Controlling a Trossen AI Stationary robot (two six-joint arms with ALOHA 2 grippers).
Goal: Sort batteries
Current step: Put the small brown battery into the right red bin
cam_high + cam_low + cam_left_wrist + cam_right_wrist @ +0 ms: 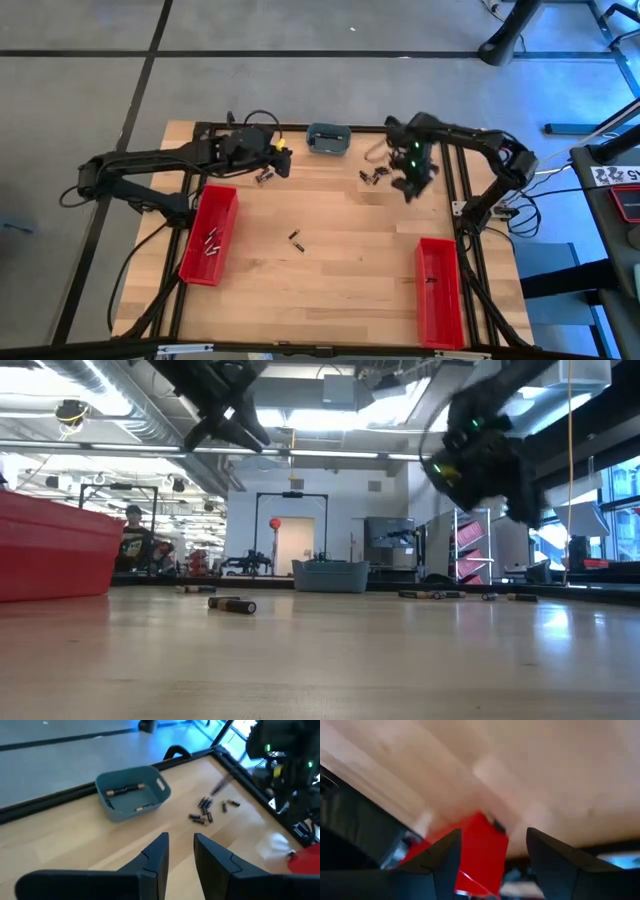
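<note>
Red bins flanked your table: left bin (209, 236) holding some batteries, right bin (438, 290) at lower right. Your grey-blue dish (327, 139) sat top centre, a few batteries (124, 790) inside. Loose batteries (375, 175) clustered right of centre; a pair (296, 241) lay mid-table. Your left gripper (180, 854) hovered with fingers narrowly apart, pinching nothing; your right gripper (492, 852) hung spread wide.

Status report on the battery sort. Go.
Left gripper narrow, empty, near grey dish. Right gripper open, empty. Loose batteries on table, some in left red bin. Nothing blocking.
</note>
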